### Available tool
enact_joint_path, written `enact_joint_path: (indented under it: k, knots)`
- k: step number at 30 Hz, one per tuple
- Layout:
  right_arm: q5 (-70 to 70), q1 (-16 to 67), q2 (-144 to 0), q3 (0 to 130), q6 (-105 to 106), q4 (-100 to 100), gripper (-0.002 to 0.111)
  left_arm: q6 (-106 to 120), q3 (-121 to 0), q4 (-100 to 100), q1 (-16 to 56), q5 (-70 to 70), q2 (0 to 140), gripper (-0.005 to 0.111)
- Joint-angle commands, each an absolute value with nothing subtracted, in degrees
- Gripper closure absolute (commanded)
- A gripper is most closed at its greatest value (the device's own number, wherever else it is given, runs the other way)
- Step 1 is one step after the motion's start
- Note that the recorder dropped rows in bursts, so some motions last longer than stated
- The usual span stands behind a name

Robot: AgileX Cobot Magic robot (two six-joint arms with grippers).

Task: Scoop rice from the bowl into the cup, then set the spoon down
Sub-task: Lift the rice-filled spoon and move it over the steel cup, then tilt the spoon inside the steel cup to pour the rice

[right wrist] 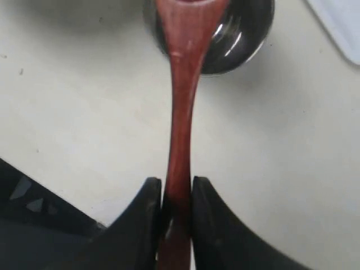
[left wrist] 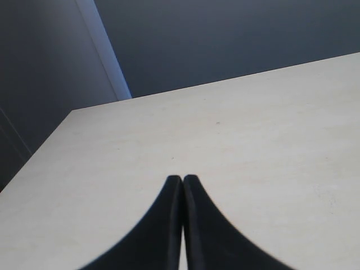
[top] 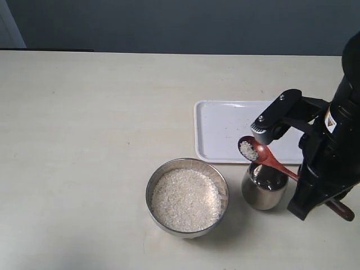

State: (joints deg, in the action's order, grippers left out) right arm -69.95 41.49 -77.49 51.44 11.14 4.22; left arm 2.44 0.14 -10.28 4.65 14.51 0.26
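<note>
The steel bowl (top: 223, 194) sits near the table's front, filled with white rice (top: 185, 199). To its right stands the smaller steel cup (top: 264, 191), which also shows in the right wrist view (right wrist: 244, 34). The reddish-brown spoon (top: 273, 160) hangs above the cup, its oval bowl holding a little rice (top: 247, 149) over the cup's far-left rim. My right gripper (right wrist: 177, 188) is shut on the spoon's handle (right wrist: 180, 129); in the exterior view the arm hides those jaws. My left gripper (left wrist: 182, 179) is shut with nothing in it, over bare table, outside the exterior view.
A flat white tray (top: 222, 132) lies behind the cup, partly covered by the right arm (top: 326, 152). The beige table (top: 84, 129) stretches left and back. A dark wall rises behind the table's far edge.
</note>
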Motion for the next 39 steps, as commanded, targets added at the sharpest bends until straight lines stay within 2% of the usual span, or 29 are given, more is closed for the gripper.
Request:
enact_joint_path:
  k: [1,9,18,39]
  knots:
    - [-70.0,39.0,-76.9,51.2,12.2,5.2,0.109,2.0,0.0,-10.2,4.5,13.7,0.0,0.106]
    - [-70.0,37.1,-76.9,51.1,12.4,5.4,0.109,2.0,0.0,-10.2,4.5,13.7,0.0,0.106]
    - [-70.0,37.1,-76.9,44.8,12.4,7.4,0.109,2.0,0.0,-10.2,4.5,13.7,0.0,0.106]
    - [-70.0,37.1,-76.9,44.6,10.4,13.0,0.109,2.0,0.0,-10.2,4.5,13.7,0.0,0.106]
